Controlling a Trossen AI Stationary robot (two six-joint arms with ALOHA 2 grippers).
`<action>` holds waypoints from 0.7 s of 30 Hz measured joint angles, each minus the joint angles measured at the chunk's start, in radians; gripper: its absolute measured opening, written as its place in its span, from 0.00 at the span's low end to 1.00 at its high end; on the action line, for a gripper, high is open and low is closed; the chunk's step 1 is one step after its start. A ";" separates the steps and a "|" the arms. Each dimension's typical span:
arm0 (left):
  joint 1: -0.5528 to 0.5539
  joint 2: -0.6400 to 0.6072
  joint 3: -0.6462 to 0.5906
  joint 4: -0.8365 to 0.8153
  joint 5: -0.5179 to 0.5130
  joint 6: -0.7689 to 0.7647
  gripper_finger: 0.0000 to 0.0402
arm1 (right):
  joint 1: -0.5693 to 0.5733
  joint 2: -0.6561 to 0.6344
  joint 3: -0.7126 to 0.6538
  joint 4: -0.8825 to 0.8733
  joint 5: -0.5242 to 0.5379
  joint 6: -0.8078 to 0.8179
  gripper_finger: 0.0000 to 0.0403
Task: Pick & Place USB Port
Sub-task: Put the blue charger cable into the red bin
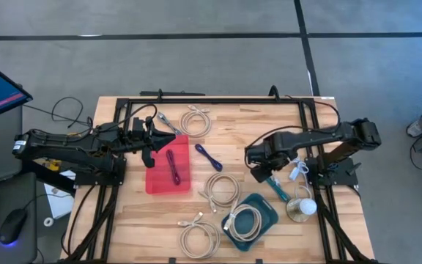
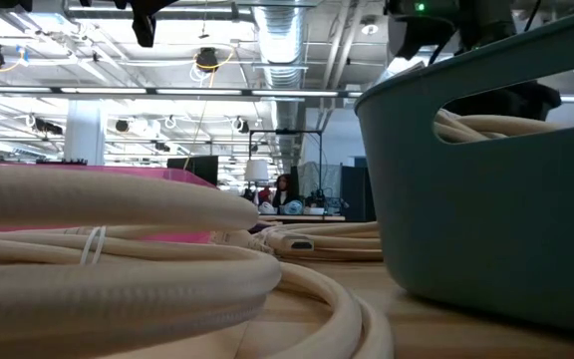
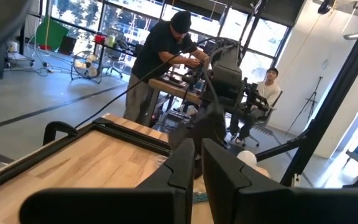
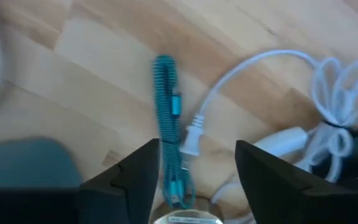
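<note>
A teal braided USB cable (image 4: pixel 166 118) lies bundled on the wood (image 1: pixel 277 188), beside a white cable's plug (image 4: pixel 191 142). My right gripper (image 4: pixel 196 177) (image 1: pixel 258 173) is open and hovers over the teal cable, one finger on each side, apart from it. My left gripper (image 3: pixel 199 171) (image 1: pixel 170 134) is nearly shut, held level above the far edge of the pink tray (image 1: pixel 156 182). A purple cable (image 1: pixel 174 166) lies in that tray. A second purple cable (image 1: pixel 207 156) rests on the table.
Cream cable coils lie on the table (image 1: pixel 196 120) (image 1: pixel 222 189) (image 1: pixel 198 237). Another coil sits in a teal basket (image 1: pixel 264 204) (image 2: pixel 486 229). A white cable bundle (image 1: pixel 299 170) and a round white-capped object (image 1: pixel 304 207) sit near the right arm. People work in the room beyond (image 3: pixel 166 56).
</note>
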 joint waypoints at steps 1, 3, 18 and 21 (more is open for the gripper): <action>0.000 0.000 0.000 0.000 -0.001 0.002 0.08 | 0.008 0.000 -0.006 0.031 -0.003 0.000 0.51; 0.000 0.000 0.000 0.000 -0.009 0.003 0.08 | 0.021 0.000 -0.017 0.083 -0.004 0.000 0.52; 0.000 0.000 0.000 0.000 -0.015 0.002 0.08 | 0.036 -0.001 -0.122 0.191 0.003 0.044 0.46; 0.000 0.000 0.000 0.000 -0.015 0.002 0.08 | 0.036 -0.001 -0.149 0.229 -0.001 0.047 0.46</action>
